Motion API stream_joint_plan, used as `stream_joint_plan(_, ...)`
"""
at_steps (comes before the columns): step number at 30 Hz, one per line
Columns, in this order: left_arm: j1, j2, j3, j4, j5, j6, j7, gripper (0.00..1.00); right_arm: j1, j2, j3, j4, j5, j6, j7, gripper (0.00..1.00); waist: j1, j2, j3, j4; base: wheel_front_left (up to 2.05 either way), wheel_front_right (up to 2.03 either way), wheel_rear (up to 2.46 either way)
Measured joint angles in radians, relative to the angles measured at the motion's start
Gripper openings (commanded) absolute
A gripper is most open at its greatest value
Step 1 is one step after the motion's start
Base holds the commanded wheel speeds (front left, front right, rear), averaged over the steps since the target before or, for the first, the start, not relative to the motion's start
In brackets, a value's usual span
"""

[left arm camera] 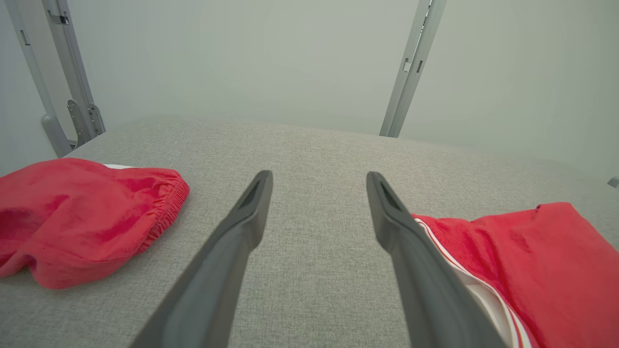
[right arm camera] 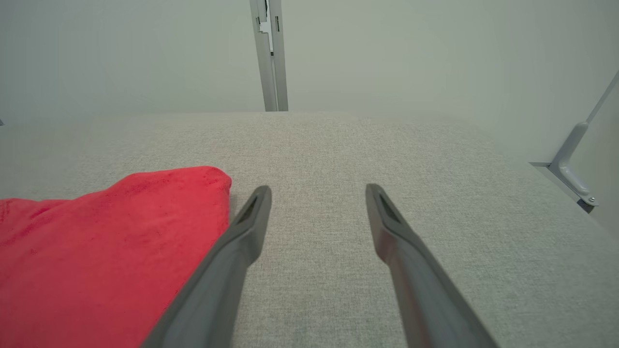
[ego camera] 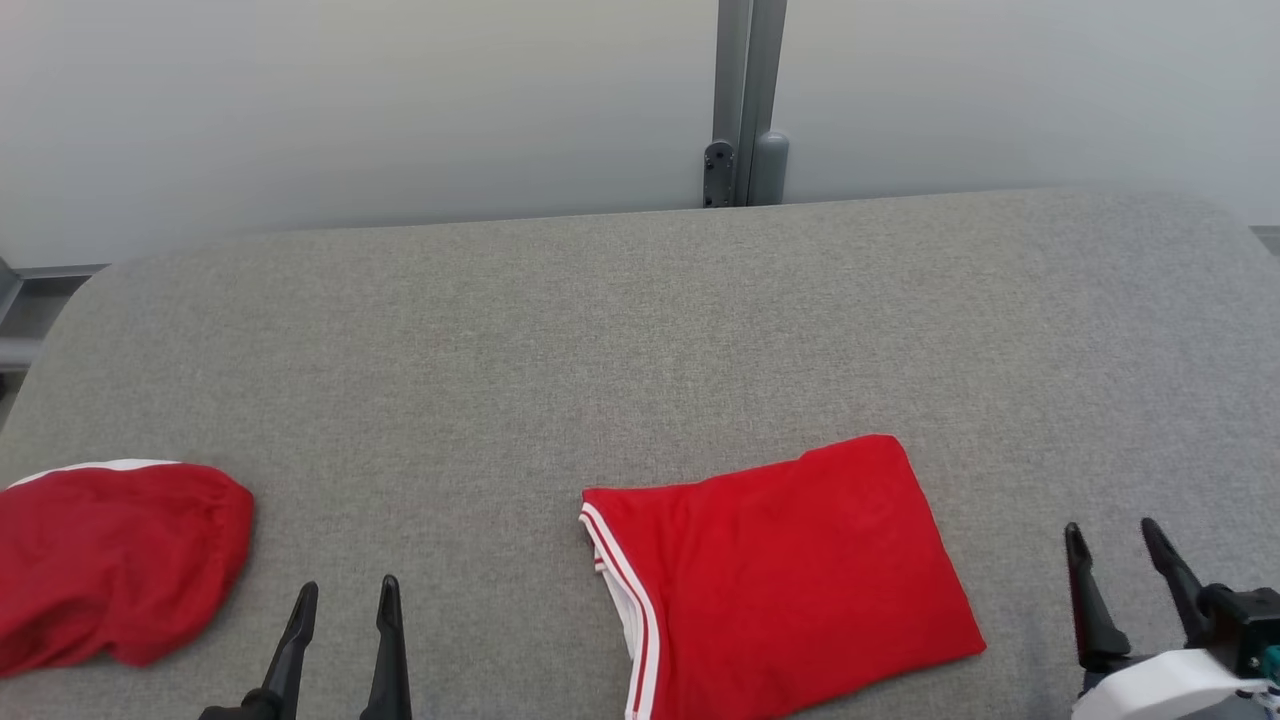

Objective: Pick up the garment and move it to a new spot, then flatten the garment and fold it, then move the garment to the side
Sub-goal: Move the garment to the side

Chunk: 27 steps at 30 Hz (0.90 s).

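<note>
A red garment [ego camera: 790,580] with white striped trim lies folded into a flat rectangle on the grey padded table [ego camera: 640,340], near the front and right of centre. My left gripper [ego camera: 348,590] stands open to its left, off the cloth, with nothing between its fingers. In the left wrist view the left gripper [left arm camera: 319,179] has the folded garment [left arm camera: 532,261] just beyond its right finger. My right gripper [ego camera: 1112,530] stands open and empty to the right of the garment. In the right wrist view the right gripper [right arm camera: 318,191] has the garment's corner [right arm camera: 106,241] beside its left finger.
A second red garment [ego camera: 110,565] with an elastic waistband lies bunched at the table's front left, also seen in the left wrist view [left arm camera: 82,217]. A grey metal post [ego camera: 745,100] rises behind the table against a pale wall. Rounded table corners lie at the far left and right.
</note>
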Motion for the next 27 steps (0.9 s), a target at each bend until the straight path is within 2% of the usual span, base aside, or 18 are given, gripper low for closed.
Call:
stream_joint_plan(2, 0.000, 0.000, -0.001, -0.005, 0.004, 0.000, 0.000, 1.00, -0.017, -0.001, 0.044, 0.011, 0.051, 0.000, 0.000, 1.00, 0.0000, 0.0000, 0.002, 0.003, 0.00, 0.00, 0.00)
stream_joint_plan(4, 0.000, 0.000, -0.002, -0.007, 0.005, 0.000, 0.000, 1.00, -0.051, -0.029, 0.142, 0.038, 0.126, 0.000, 0.026, 1.00, 0.0000, 0.0000, 0.007, 0.007, 0.00, 0.00, 0.00)
stream_joint_plan(8, -0.007, 0.000, -0.008, -0.009, 0.009, -0.002, 0.000, 1.00, -0.158, -0.099, 0.301, 0.081, 0.289, 0.001, 0.231, 1.00, 0.0000, 0.0000, 0.031, 0.014, 0.00, 0.00, 0.00)
stream_joint_plan(11, -0.024, 0.000, -0.016, -0.004, 0.012, -0.007, 0.000, 1.00, -0.236, -0.153, 0.368, 0.129, 0.343, 0.000, 0.364, 1.00, 0.0000, 0.0000, 0.051, 0.023, 0.00, 0.00, 0.00)
stream_joint_plan(14, -0.034, 0.000, -0.013, 0.001, 0.012, -0.011, 0.000, 1.00, -0.291, -0.180, 0.401, 0.190, 0.374, 0.000, 0.462, 1.00, 0.0000, 0.0000, 0.065, 0.043, 0.00, 0.00, 0.00)
stream_joint_plan(20, -0.056, 0.000, -0.008, 0.004, 0.010, -0.016, 0.000, 1.00, -0.356, -0.176, 0.465, 0.242, 0.518, 0.000, 0.578, 1.00, 0.0000, 0.0000, 0.099, 0.071, 0.00, 0.00, 0.00)
stream_joint_plan(21, -0.057, 0.000, -0.008, 0.003, 0.010, -0.016, 0.000, 1.00, -0.365, -0.180, 0.473, 0.241, 0.537, 0.000, 0.584, 0.89, 0.0000, 0.0000, 0.105, 0.073, 0.00, 0.00, 0.00)
stream_joint_plan(22, -0.059, 0.000, -0.008, 0.002, 0.009, -0.016, 0.000, 1.00, -0.376, -0.185, 0.478, 0.240, 0.550, 0.000, 0.583, 0.00, 0.0000, 0.0000, 0.112, 0.074, 0.00, 0.00, 0.00)
stream_joint_plan(27, -0.082, 0.000, -0.007, -0.023, 0.002, -0.017, 0.000, 1.00, -0.457, -0.220, 0.488, 0.212, 0.582, 0.001, 0.533, 0.00, 0.0000, 0.0000, 0.144, 0.054, 0.00, 0.00, 0.00)
